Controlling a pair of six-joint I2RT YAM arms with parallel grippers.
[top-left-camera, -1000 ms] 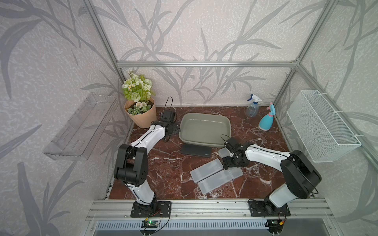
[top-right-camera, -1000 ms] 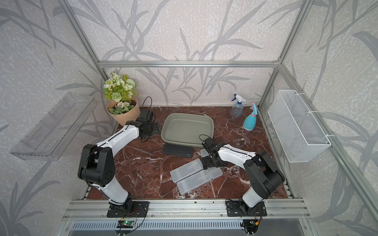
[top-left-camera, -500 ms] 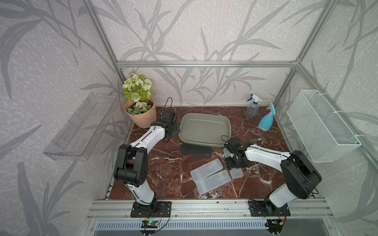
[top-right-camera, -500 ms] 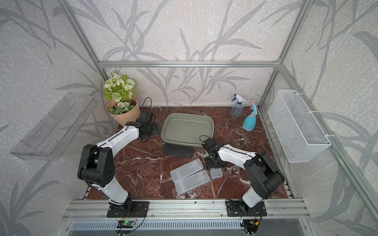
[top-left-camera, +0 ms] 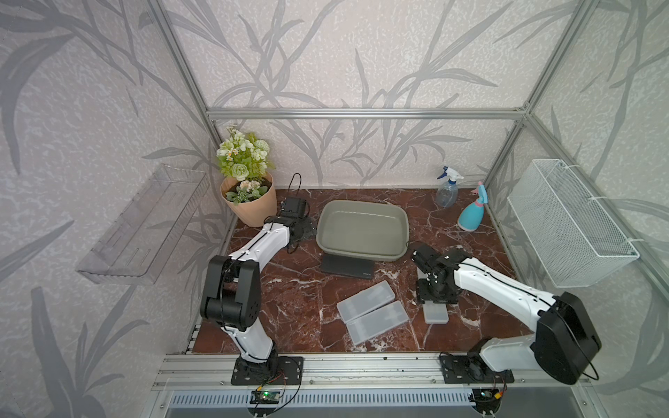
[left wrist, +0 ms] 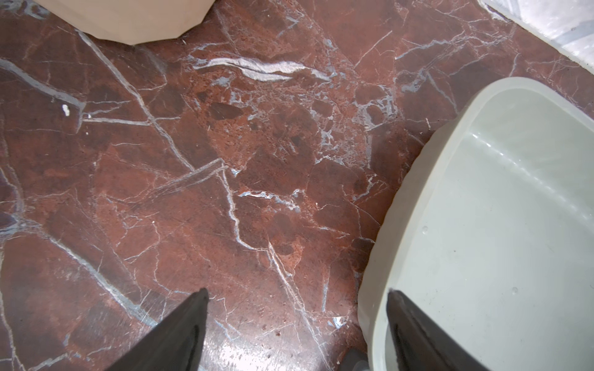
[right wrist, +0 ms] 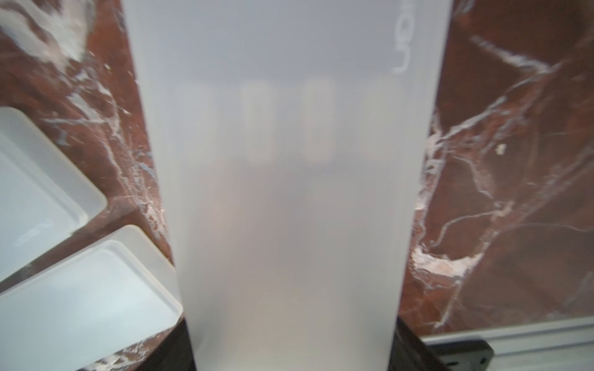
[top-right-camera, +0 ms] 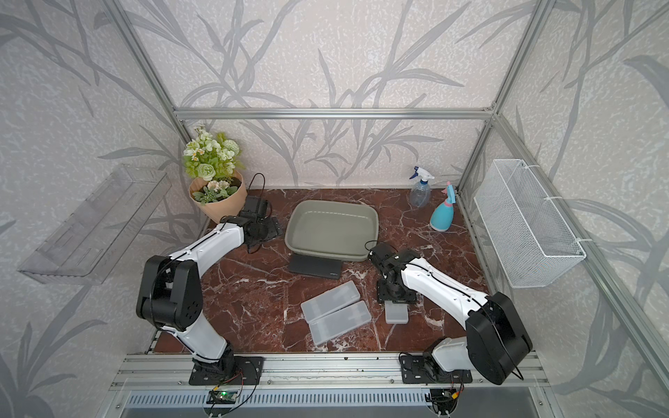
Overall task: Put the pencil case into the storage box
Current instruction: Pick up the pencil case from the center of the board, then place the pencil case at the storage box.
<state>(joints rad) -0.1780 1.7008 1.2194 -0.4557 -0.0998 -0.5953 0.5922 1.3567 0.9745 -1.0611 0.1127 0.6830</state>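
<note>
The right gripper [top-left-camera: 436,299] clamps a frosted pencil case [top-left-camera: 436,314] — outside the storage box [top-left-camera: 362,228].
The case sits low over the marble tabletop [top-left-camera: 297,289], just beside two other frosted cases [top-left-camera: 365,300]; the left gripper [left wrist: 296,295] gapes empty — one jaw over the box rim.

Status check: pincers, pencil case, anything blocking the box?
Left pincer open beside storage box. Right pincer shut on frosted pencil case, short of the box. Box empty; black case lies by its near rim.
</note>
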